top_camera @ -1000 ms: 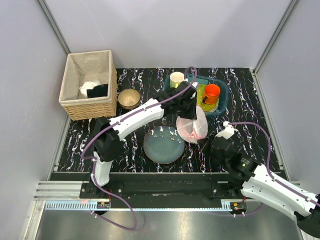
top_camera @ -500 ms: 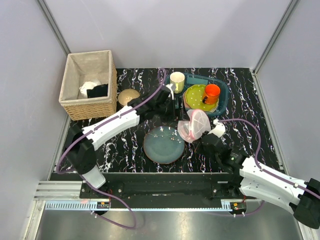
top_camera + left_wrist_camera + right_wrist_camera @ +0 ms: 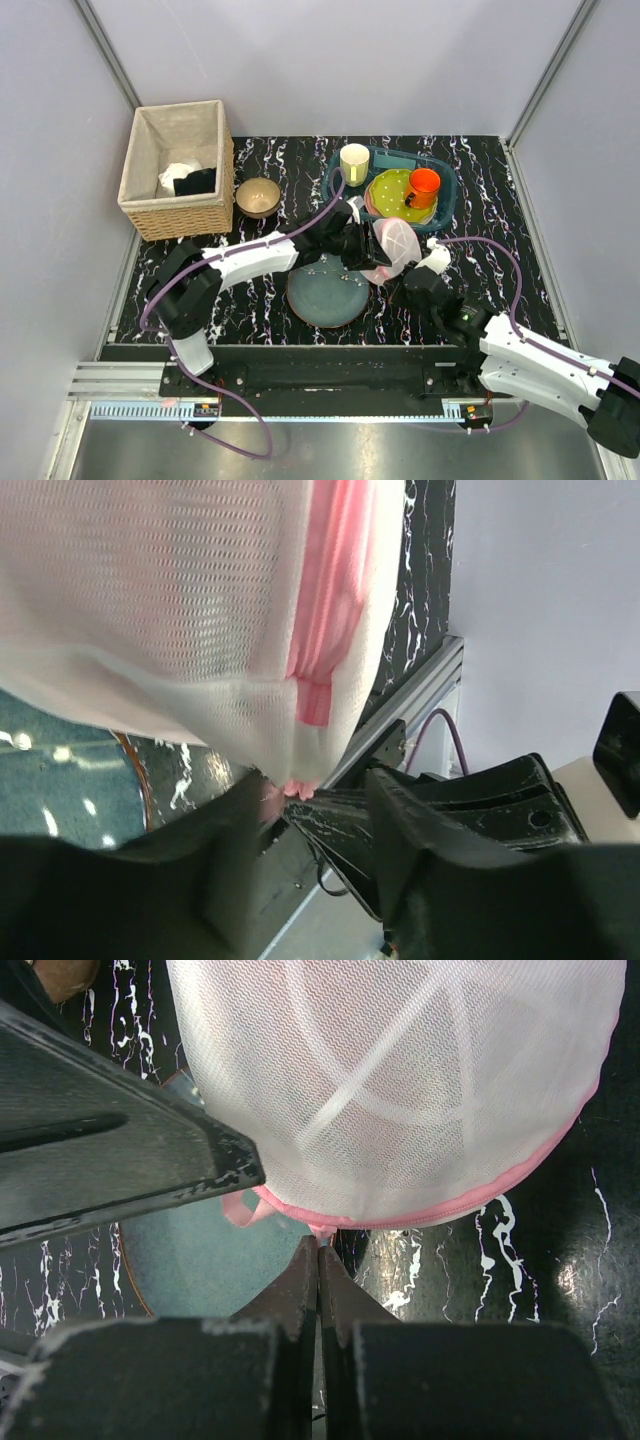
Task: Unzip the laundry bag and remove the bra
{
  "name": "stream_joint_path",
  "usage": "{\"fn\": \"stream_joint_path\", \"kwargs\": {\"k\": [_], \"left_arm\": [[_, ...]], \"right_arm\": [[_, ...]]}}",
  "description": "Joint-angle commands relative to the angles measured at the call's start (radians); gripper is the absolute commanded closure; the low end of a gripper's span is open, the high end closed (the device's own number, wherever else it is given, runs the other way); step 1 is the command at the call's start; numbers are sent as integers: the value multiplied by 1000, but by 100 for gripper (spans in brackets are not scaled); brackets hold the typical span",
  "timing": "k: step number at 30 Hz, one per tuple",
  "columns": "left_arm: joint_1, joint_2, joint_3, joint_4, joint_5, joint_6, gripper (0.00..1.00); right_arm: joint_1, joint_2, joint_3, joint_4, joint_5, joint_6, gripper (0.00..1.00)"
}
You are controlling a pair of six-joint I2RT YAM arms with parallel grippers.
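- The laundry bag stands tilted on its edge at the far right rim of the blue-grey plate, with its pink zip trim running along the low side.
- The right gripper has its fingers pressed together, pinching the trim at the bag's lowest point. That pinch should serve as the anchor.
- The left gripper has its jaws spread either side of a small pink tab under the bag, clamping nothing.
- To do this step well, close squarely on the tab, then draw it along the curve of the trim, away from the right pinch, so the mesh is taut.
- The tab is probably the zip pull, though it is too blurred to be sure.
- I cannot tell how far the zip is open.
- The bra shows only as a faint pinkish shade behind the mesh.
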State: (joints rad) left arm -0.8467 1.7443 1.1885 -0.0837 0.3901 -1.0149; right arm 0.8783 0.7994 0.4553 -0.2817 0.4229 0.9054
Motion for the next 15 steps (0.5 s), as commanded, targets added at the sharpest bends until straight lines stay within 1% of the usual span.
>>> {"fn": "stream_joint_path", "kwargs": {"k": [1, 2, 3, 6, 8, 13, 15], "left_arm": [[-2, 26, 39, 110, 23, -17, 62], [-2, 29, 46, 110, 30, -16, 73], [-2, 34, 52, 105, 42, -11, 99], [8, 23, 92, 7, 38, 36, 100], [34, -6, 118, -80, 32, 74, 100], [110, -68, 163, -221, 23, 142, 100], [127, -75, 206, -289, 4, 189, 100]], "right_arm": [[4, -19, 14, 10, -3, 9, 100], [4, -26, 7, 7, 2, 13, 100], [2, -32, 3, 0, 7, 23, 100], [2, -49, -6, -33, 33, 23, 100], [2, -54, -3, -59, 57, 20, 100], [-7, -66, -10, -115, 77, 33, 100], [-13, -80, -23, -134, 93, 50, 100]]}}
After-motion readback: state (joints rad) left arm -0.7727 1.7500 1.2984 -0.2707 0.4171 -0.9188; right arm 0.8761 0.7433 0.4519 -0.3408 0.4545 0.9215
